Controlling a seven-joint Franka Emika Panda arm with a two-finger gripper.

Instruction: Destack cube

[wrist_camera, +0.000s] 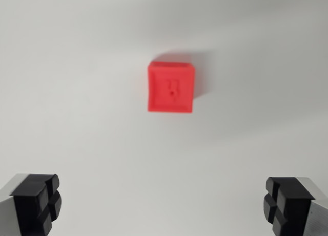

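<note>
No text, label, brand or number can be read anywhere in the wrist view. The only marking sits on the top face of the red cube [170, 88]: a small, darker embossed or recessed figure near the middle of that face, made of two short upright strokes with a dot below them. The picture is too blurred to tell whether this is a pair of digits, a letter or merely a moulded pattern. The white tabletop [77, 92] carries no print or sign, and the black fingers [38, 202] at the lower corners show no lettering either.
</note>
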